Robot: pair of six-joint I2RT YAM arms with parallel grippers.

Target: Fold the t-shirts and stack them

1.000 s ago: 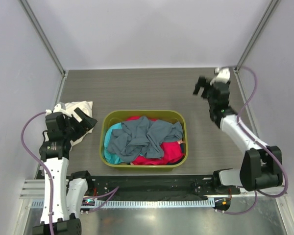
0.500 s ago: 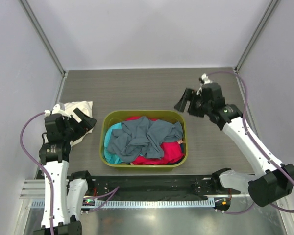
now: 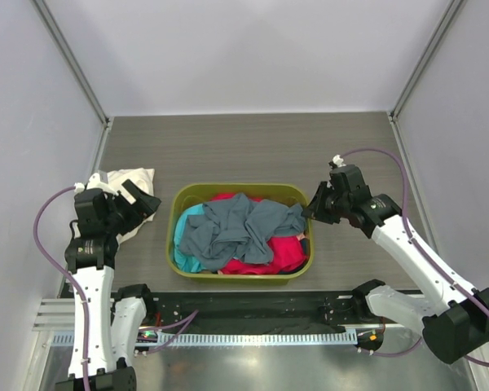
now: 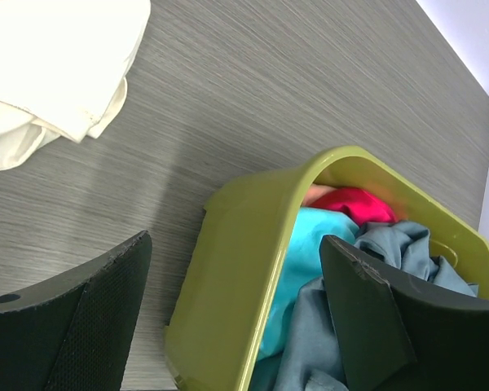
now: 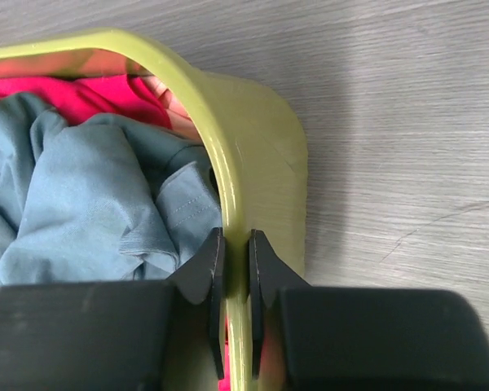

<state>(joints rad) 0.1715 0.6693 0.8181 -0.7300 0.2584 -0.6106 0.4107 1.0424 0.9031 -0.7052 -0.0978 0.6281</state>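
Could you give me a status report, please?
Right gripper shut on basket rim. Left gripper open, empty, left of basket. Grey tee, teal tee, red tee heaped in basket; cream tee bunched on table. Nothing blocking.

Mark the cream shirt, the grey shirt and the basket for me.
cream shirt [image 4: 53, 61]: left wrist view, middle of the bundled cloth.
grey shirt [image 3: 236, 226]: top view, crumpled middle of the pile.
basket [image 5: 262, 134]: right wrist view, outer rim corner.

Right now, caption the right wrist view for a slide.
Right gripper shut on the rim of the olive-green plastic basket, crumpled slate grey-blue t-shirt and red-pink t-shirt inside.
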